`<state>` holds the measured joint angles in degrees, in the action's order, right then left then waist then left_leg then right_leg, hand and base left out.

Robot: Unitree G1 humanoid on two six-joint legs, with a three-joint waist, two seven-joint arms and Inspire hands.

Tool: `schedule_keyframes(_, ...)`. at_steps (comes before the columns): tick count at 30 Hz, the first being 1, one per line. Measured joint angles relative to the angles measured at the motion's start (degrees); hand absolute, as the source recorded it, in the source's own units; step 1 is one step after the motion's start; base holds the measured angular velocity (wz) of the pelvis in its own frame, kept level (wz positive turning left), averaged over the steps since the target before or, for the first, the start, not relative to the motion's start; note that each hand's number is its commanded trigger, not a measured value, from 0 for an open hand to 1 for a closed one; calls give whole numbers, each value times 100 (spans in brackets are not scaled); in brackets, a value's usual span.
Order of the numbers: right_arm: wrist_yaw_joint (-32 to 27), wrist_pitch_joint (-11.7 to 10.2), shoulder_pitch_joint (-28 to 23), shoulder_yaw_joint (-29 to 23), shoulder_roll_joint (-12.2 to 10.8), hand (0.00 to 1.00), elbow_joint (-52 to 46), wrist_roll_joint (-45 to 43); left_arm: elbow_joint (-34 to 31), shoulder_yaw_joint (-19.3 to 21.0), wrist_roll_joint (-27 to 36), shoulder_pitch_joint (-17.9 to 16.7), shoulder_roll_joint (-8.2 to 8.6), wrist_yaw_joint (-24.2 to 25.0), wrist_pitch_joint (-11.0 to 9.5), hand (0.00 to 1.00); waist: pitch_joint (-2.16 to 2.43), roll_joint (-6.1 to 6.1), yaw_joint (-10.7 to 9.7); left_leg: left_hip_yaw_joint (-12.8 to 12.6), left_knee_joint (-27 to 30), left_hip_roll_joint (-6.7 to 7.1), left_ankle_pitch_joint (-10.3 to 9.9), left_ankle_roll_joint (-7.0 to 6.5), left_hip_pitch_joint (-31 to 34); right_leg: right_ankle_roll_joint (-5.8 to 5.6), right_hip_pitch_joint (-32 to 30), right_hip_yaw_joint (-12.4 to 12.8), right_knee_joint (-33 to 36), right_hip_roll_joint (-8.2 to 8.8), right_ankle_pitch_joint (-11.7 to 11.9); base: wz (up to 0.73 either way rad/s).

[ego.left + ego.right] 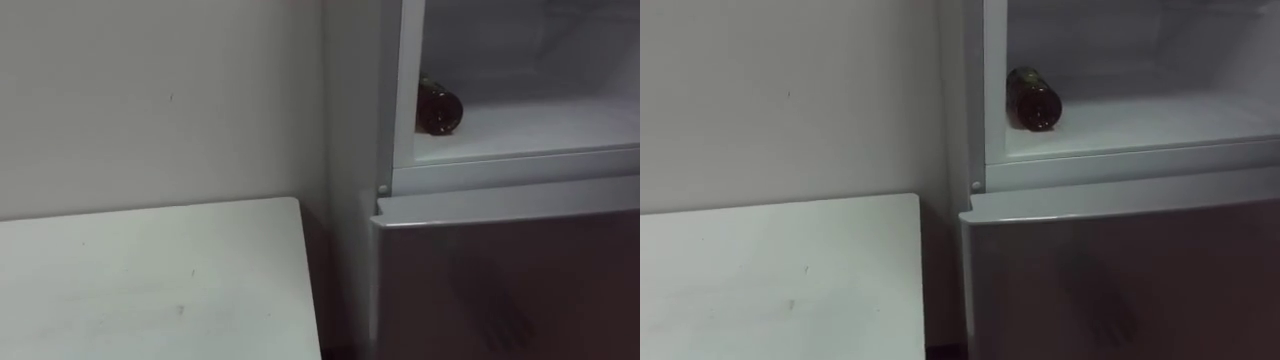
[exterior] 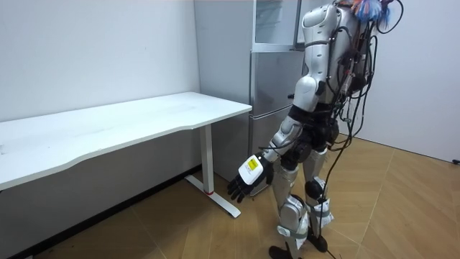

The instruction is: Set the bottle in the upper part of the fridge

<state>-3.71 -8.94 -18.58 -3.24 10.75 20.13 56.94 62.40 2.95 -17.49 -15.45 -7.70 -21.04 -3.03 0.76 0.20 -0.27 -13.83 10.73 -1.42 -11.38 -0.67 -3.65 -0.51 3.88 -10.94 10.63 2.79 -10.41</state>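
Well above the left robot hand, the bottle lies on its side on the white shelf of the upper fridge compartment. It is close to the left wall and near the front edge, with bare shelf to its right. The robot hand hangs low by the robot's thigh, fingers relaxed and empty, below the tabletop's end edge. The lower door is closed.

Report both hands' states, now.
Left hand: open, fingers relaxed, holding nothing.
Right hand: open, holding nothing.
The bottle lies on its side in the upper fridge, not in a hand.
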Motion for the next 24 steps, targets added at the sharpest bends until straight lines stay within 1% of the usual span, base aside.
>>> schedule_keyframes(2,-200,16,-33,-9,-12,0,390,-51,-5,-120,46,-14,0,-1,-14,0,-11,7,-43,4,5,6,-8,-9,15,-11,-13,-7,-12,10,-9,0)
schedule_keyframes(5,-434,9,-4,-71,-24,0,785,-196,-1,-106,87,-61,-8,4,-9,0,-12,-4,-161,7,1,10,-16,-7,-6,-20,5,1,-13,11,-34,1)
schedule_keyframes(6,-525,8,15,-97,-24,0,1047,-320,8,-87,122,-104,-9,2,-9,0,-20,-4,-168,7,-1,10,-16,-6,-14,-20,20,1,-16,8,-35,0)
schedule_keyframes(8,-672,16,17,-141,-29,0,1320,-356,4,-85,174,-106,-9,1,-10,0,-22,-20,-183,5,1,9,-16,-6,-15,-19,20,1,-12,8,-34,0)
schedule_keyframes(11,-880,16,4,-204,-21,0,1586,-422,-4,-93,251,-163,-17,0,-12,0,-26,-19,-281,3,-3,11,-17,-6,-17,-21,27,-3,-24,11,-37,0)
schedule_keyframes(12,-912,18,-12,-220,-21,0,1623,-470,-4,-95,289,-163,-17,0,-12,0,-27,-20,-284,2,-5,11,-17,-6,-17,-21,25,-3,-24,11,-37,0)
schedule_keyframes(14,-1043,26,-63,-287,-22,0,1773,-675,-44,-90,322,-196,-21,5,-10,0,-43,-4,-308,-7,-7,11,-17,-6,-15,-21,16,-3,-19,13,-39,0)
schedule_keyframes(19,-1192,26,-70,-323,-27,0,2156,-991,-259,-84,323,-290,-20,34,4,0,-46,-12,-428,1,-21,9,-16,-6,-22,-19,6,1,-9,14,-44,0)
schedule_keyframes(22,-1253,31,-24,-501,-46,0,2457,-1024,-282,-82,318,-209,-22,36,3,0,-32,-47,-463,-4,-44,11,-16,-6,-46,-20,3,20,4,17,-55,-1)
schedule_keyframes(24,-1351,30,-38,-551,-48,0,2509,-1005,-287,-75,291,-179,-26,36,2,0,-33,-62,-458,-23,-81,11,-12,-1,-78,-24,0,79,14,10,-70,-8)
